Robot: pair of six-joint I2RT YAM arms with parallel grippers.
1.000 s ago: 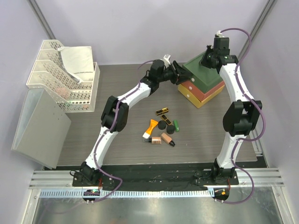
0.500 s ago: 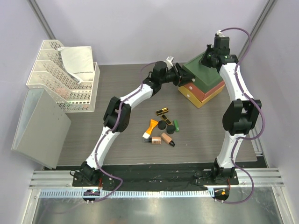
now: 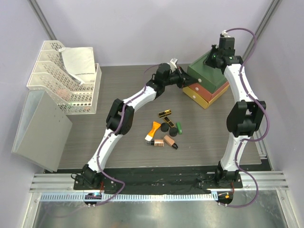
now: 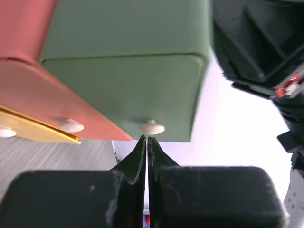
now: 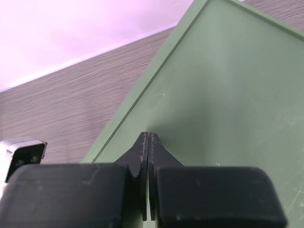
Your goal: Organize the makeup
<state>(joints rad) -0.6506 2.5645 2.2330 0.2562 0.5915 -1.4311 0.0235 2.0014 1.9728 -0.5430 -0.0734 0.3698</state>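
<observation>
- We are seeing the left gripper (image 4: 147,138) pressed together just under the round white knob (image 4: 151,127) of the green drawer (image 4: 123,76).
- The right gripper (image 5: 148,135), likewise together, is blocking part of the green box top (image 5: 228,95); contact unclear.
- Small makeup pieces (image 3: 165,128) are lying clustered mid-desk (image 3: 118,137).

1. The left gripper (image 4: 147,140), jaws together, sits just under the green top drawer's knob (image 4: 152,127), and its arm blocks the front-left of the stacked drawer box (image 3: 207,85).
2. The closed right gripper (image 5: 148,137) occupies the space above the box's top.
3. Bare table (image 3: 204,137) lies open on the near side of the box, up to the makeup cluster (image 3: 165,129).
4. Well left of the box, a white tray rack (image 3: 61,80) and a grey panel (image 3: 40,126) wall off that side.
</observation>
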